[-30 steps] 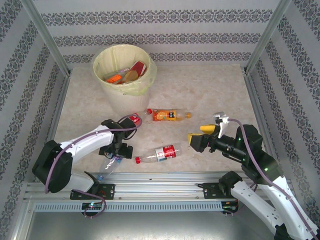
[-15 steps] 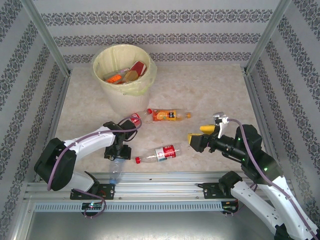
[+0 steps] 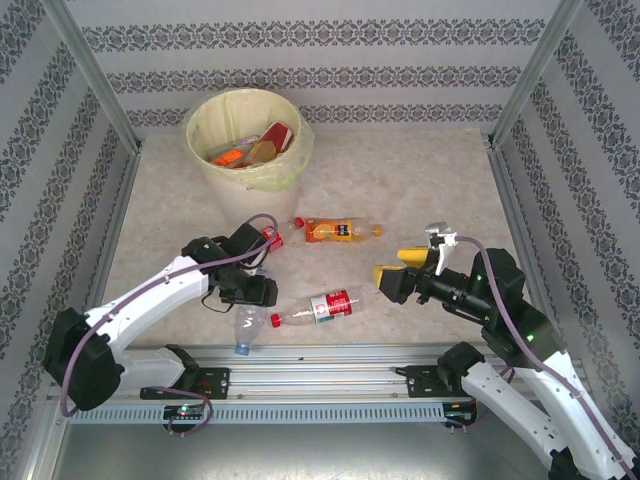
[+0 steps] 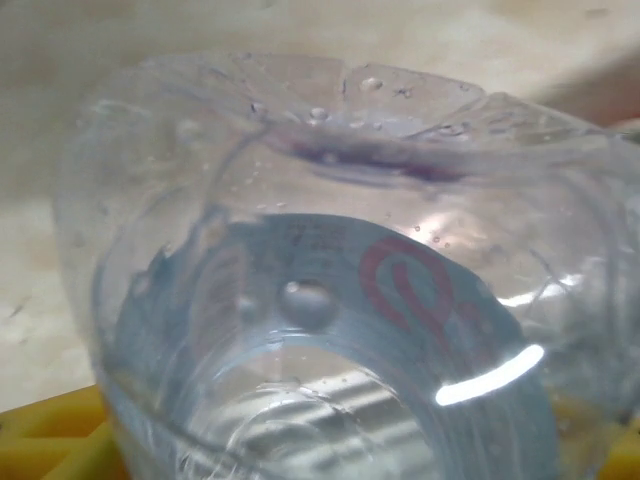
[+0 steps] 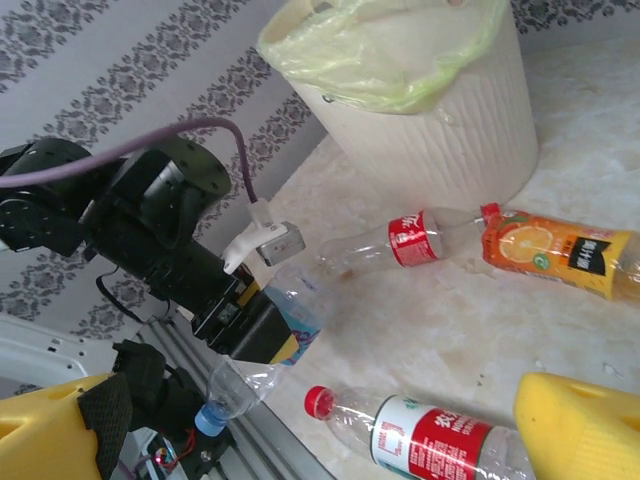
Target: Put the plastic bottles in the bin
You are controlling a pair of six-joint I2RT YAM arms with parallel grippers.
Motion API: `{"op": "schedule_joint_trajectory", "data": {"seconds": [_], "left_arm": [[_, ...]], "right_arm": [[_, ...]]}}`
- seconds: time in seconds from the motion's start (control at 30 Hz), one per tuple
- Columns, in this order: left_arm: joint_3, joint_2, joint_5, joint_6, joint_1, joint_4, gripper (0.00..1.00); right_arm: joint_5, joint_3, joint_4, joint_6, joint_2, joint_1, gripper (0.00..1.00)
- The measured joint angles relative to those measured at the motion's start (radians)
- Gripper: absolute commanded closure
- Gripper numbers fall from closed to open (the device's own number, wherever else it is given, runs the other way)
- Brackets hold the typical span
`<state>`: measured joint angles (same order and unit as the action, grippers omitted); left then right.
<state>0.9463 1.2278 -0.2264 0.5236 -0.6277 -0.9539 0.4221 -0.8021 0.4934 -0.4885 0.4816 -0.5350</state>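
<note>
My left gripper [image 3: 250, 292] is shut on a clear plastic bottle [image 3: 246, 322] with a blue label, held at a slant above the table with its blue cap [image 5: 208, 420] down towards the rail. In the left wrist view the bottle's base [image 4: 330, 250] sits right in front of the lens. Three more plastic bottles lie on the table: one with a red label [image 3: 320, 306], one orange [image 3: 338, 231], and another with a red label [image 3: 268, 238]. My right gripper [image 3: 392, 271] hangs open just right of the nearer red-label bottle [image 5: 440, 445]. The bin [image 3: 240, 195] stands at the back left with bottles inside.
Metal rails [image 3: 330, 355] run along the near edge, close under the held bottle's cap. Patterned walls and slanted metal posts [image 3: 95, 75] close the table in on three sides. The bin's yellow bag [image 5: 400, 50] folds over its rim.
My left gripper has shut on the blue-label bottle, lifted it off the table and moved right and away from the rail. The right arm has stayed put.
</note>
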Motion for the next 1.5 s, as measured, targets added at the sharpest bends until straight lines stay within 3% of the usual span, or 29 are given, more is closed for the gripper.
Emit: {"op": "schedule_joint_trajectory", "data": {"seconds": [0.3,0.5,0.73,1.0,1.23,1.5], "left_arm": [[0.248,-0.029,-0.139,-0.076,-0.008,0.012,0.37],[0.487,0.052,-0.108,-0.119,-0.006,0.023,0.38],[0.805,0.249,-0.022,-0.163,0.018,0.005,0.40],[1.193,0.439,0.042,-0.188,0.133,-0.064,0.41],[1.510,0.574,0.023,-0.171,0.272,-0.093,0.42],[1.561,0.614,0.012,-0.132,0.411,-0.032,0.42]], "right_arm": [[0.051,0.006,-0.063,-0.014,-0.003,0.000,0.02],[0.063,0.006,-0.094,-0.029,-0.004,0.000,0.02],[0.030,0.003,-0.132,-0.036,-0.040,0.000,0.02],[-0.077,-0.024,-0.158,-0.036,-0.085,0.000,0.02],[-0.120,-0.031,-0.169,-0.036,-0.085,0.000,0.02],[-0.161,-0.038,-0.166,-0.036,-0.076,0.000,0.02]]}}
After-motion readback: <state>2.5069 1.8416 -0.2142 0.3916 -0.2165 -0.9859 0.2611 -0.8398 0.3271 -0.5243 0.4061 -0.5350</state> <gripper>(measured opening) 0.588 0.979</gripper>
